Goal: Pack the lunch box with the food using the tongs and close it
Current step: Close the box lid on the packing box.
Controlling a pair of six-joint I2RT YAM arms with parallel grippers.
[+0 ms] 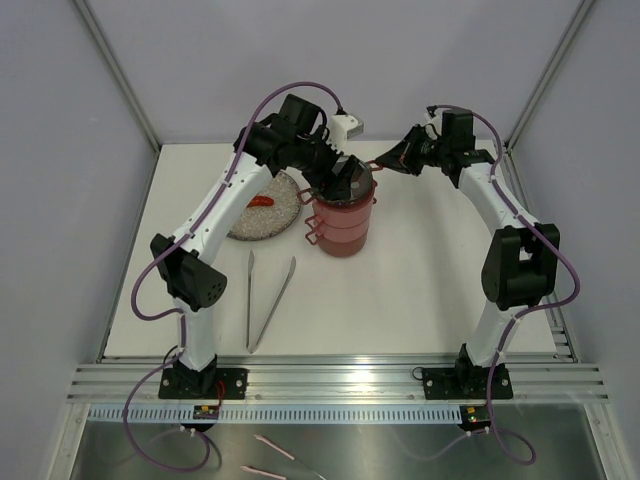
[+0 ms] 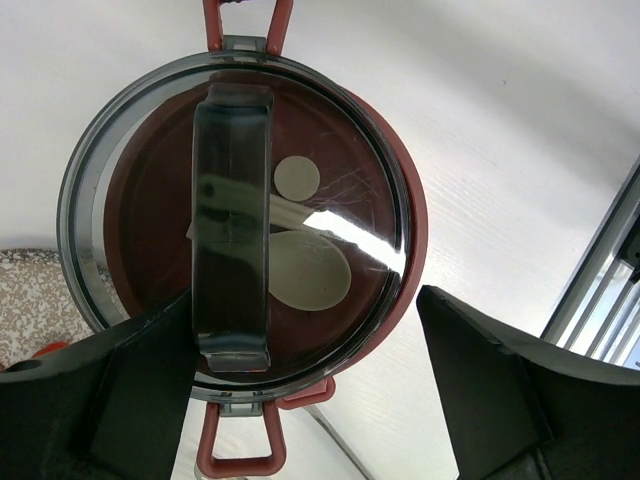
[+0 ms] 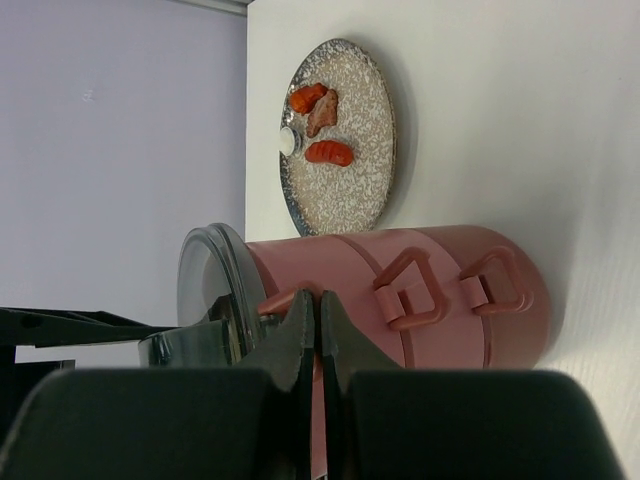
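"On the white table [image 1: 420,290], what is the largest thing?" asks the first observer.

"After the two arms, it is the lunch box [image 1: 340,235]," the second replies. "It is three round red plastic tiers stacked upright near the middle of the table, with a clear, grey-rimmed lid [image 2: 330,120] on top. Red loop handles [image 3: 410,290] stick out from its side."

"And next in size?"

"The round grey speckled plate [image 1: 285,218], just beside the stack on its left. Then come the long, silvery, V-shaped metal tongs [image 1: 270,300]. They lie flat on the table nearer the arm bases, joined end toward the near edge, apart from plate and box and well away from both claws."

"How do the claws stand?"

"The left gripper [image 2: 310,360] hangs directly over the lid with its jaws spread wide, holding nothing. One black finger [image 2: 100,410] sits on each side of the lid's arched clear handle [image 2: 232,230]. The right gripper [image 3: 318,305] is closed tight, its tips together against the lid's loop handle [image 3: 285,300] on the box's right side. Whether it pinches that loop cannot be told."

"And the smallest things?"

"The food [image 3: 328,152] on the plate. The right wrist view shows an orange piece, a brown piece, a red piece and a small white one, close together near one edge. From above, only one red piece [image 1: 262,201] shows beside the left arm."
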